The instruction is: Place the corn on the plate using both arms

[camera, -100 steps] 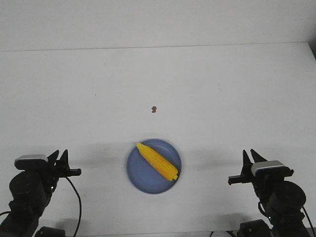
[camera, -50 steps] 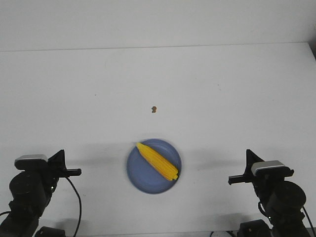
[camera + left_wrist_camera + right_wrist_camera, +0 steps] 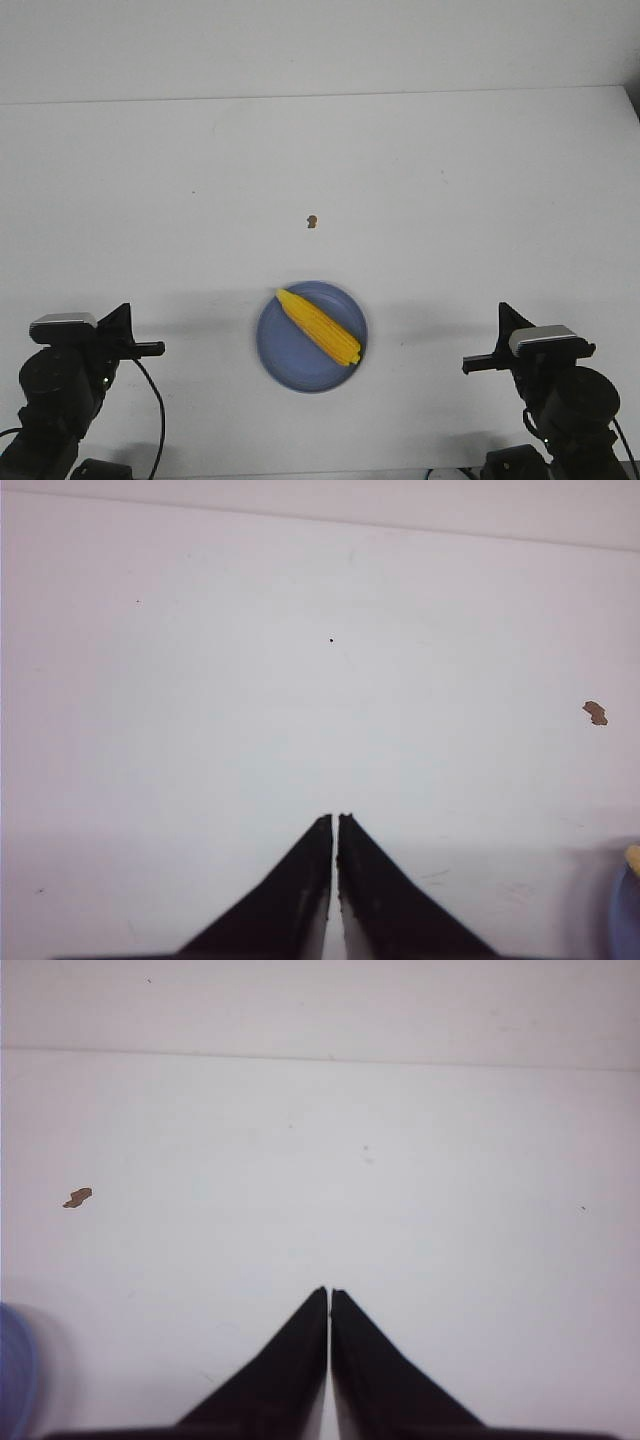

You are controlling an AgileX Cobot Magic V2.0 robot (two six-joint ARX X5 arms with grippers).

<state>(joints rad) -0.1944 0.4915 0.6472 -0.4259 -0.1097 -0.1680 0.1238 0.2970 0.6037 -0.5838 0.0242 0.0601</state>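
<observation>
Left tool (image 3: 128, 318) sits at the near left corner of the white counter (image 3: 450, 200), its two black fingers (image 3: 300, 880) clenched tip to tip with only a hairline slit between them, grasping nothing. Nothing lies between or directly ahead of its tips; the counter there is bare.

To the right of the left tool, well apart from it, the periwinkle-blue plate (image 3: 285, 350) rests flat on the counter, roughly midway between the two tools. The corn (image 3: 318, 326) lies on the plate, set diagonally, pointed tip toward the far left rim, blunt end at the near right rim.

A small brown speck (image 3: 312, 221) lies on the counter beyond the plate, clear of it.

Right tool (image 3: 503, 320) sits at the near right corner, well apart from the plate, fingers (image 3: 370, 1380) likewise clenched together and grasping nothing
</observation>
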